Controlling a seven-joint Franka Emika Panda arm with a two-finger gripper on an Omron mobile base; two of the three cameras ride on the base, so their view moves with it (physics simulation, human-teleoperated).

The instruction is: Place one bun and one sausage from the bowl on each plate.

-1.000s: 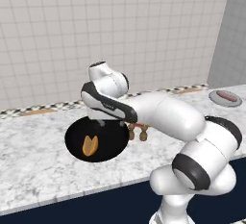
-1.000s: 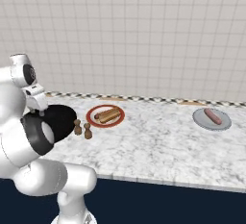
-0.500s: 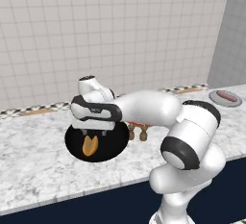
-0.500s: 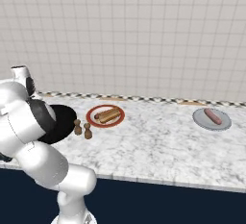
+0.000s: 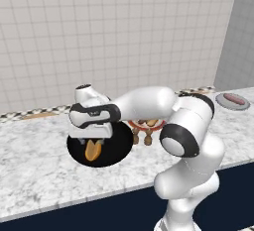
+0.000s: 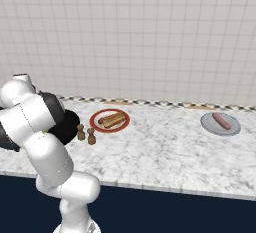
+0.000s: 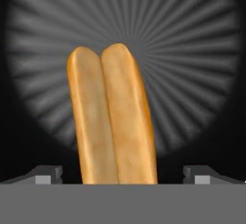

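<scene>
The gripper hangs just above the black bowl at the left end of the marble counter, its 2 fingertips spread wide to either side of the bun that lies in the bowl — nothing is between them yet, and they do not touch the bread. In the hand view the bun is a golden, split roll lying lengthwise on the bowl's ribbed dark floor, its near end passing between the tips. From the left base view the bun shows as an orange-brown shape beneath the hand, near the middle of the bowl. Just right of the bowl stand 2 small brown shakers, close together, and beyond them, slightly farther back, sits the white plate with the red-brown rim, which carries a bun and sausage side by side. Well apart from these, toward the right end of the counter, the plain grey plate holds 1 sausage and no bun — it lies diagonally across the plate. Behind the counter rises a tiled wall.
</scene>
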